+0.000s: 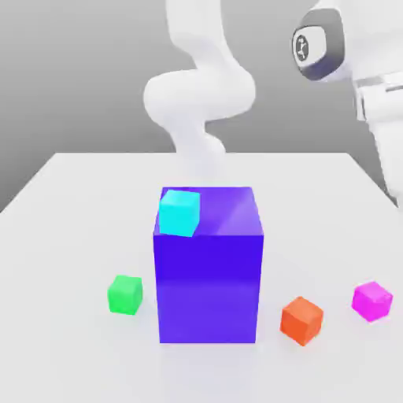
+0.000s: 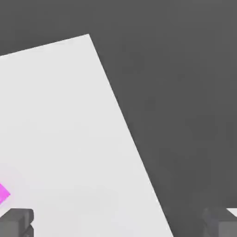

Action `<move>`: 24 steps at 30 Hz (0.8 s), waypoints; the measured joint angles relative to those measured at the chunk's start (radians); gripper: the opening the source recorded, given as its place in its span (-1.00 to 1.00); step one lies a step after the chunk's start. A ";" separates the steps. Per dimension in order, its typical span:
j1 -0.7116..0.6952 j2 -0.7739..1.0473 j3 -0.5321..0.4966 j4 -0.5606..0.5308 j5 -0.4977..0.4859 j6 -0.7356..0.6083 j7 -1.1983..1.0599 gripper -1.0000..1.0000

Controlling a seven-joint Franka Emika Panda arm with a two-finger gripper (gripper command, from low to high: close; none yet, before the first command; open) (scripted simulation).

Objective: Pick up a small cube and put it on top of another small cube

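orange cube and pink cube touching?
Apart. The exterior view shows bare white table between the orange cube and the pink cube.

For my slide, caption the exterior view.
Cyan cube atop the big blue block; green, orange, magenta cubes around.

One cube (image 1: 179, 212) atop the big block (image 1: 208, 287), three cubes around it on the table (image 1: 71, 205).

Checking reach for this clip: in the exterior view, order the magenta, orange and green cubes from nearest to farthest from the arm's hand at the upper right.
1. Magenta cube, table's right edge.
2. Orange cube, right of the big block.
3. Green cube, left of the block.
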 joint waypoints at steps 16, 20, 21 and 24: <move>0.185 0.474 0.015 -0.053 -0.237 0.297 -0.181 -1.00; 0.188 0.491 0.011 -0.050 -0.241 0.308 -0.177 -1.00; 0.186 0.481 0.014 -0.052 -0.240 0.300 -0.179 -1.00; 0.170 0.394 0.035 -0.070 -0.219 0.232 -0.196 -1.00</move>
